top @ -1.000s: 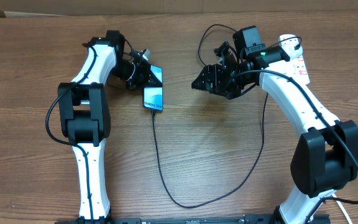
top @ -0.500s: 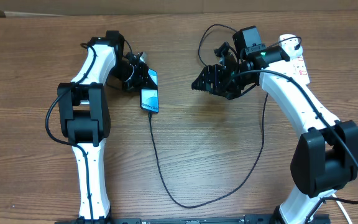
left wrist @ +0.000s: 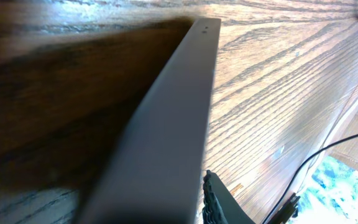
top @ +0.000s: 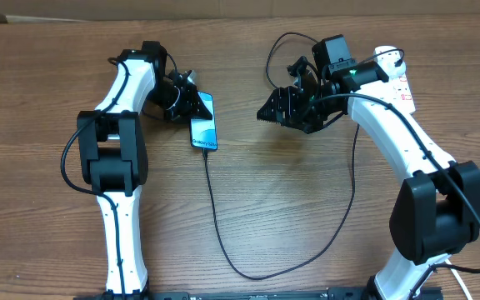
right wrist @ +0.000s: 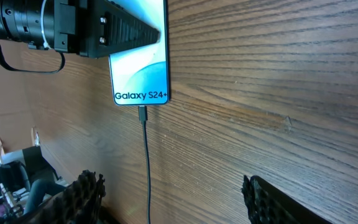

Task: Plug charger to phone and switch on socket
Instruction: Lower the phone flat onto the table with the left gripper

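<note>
The phone (top: 204, 123) lies on the wooden table, its light blue screen (right wrist: 140, 68) reading "Galaxy S24+". My left gripper (top: 188, 100) is slightly open at the phone's left long side. One dark finger (right wrist: 123, 28) lies across the screen, and a ridged pad (left wrist: 211, 202) rests against the phone's grey edge (left wrist: 166, 137). The charger's thin black cable (top: 215, 217) sits plugged into the phone's bottom edge (right wrist: 143, 114) and loops round towards the white socket (top: 397, 79) at the far right. My right gripper (top: 283, 110) hovers open and empty right of the phone.
The cable's loop reaches close to the table's front edge (top: 252, 275) between the two arm bases. The right arm (top: 390, 133) crosses over part of the socket, so its switches are hard to read. The table's far edge (top: 240, 17) runs just behind the arms.
The phone has shifted slightly near the left gripper, first down-left, then back to the right, and its cable end moved with it. The right arm has not moved.
</note>
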{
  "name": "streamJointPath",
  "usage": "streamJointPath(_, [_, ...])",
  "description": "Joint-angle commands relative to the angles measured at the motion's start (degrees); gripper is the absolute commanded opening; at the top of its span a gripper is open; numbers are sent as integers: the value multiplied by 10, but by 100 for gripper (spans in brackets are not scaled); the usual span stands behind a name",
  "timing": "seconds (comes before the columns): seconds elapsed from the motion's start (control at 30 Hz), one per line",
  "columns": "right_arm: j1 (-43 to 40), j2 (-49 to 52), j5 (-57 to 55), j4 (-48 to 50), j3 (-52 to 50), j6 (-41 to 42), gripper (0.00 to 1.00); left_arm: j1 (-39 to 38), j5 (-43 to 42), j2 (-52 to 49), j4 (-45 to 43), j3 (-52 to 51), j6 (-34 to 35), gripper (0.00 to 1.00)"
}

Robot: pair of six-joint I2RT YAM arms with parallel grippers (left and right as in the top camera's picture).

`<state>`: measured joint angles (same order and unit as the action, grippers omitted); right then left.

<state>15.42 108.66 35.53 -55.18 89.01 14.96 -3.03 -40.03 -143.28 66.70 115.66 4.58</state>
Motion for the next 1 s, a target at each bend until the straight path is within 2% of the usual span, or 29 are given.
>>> streamJointPath(0.0, [3,-12,-6,-1,11,-5,73,2,16,2,8,8,8,17])
streamJointPath(0.17, [3,-12,-6,-3,11,-5,73,2,17,2,10,8,8,18])
streamJointPath(0.37, [3,-12,-6,-5,11,-5,73,2,17,2,10,8,8,35])
streamJointPath(0.73, [3,-12,-6,-6,11,-5,73,2,73,2,21,8,20,35])
streamJointPath(0.97, [3,-12,-6,-6,11,-5,73,2,117,2,23,8,34,45])
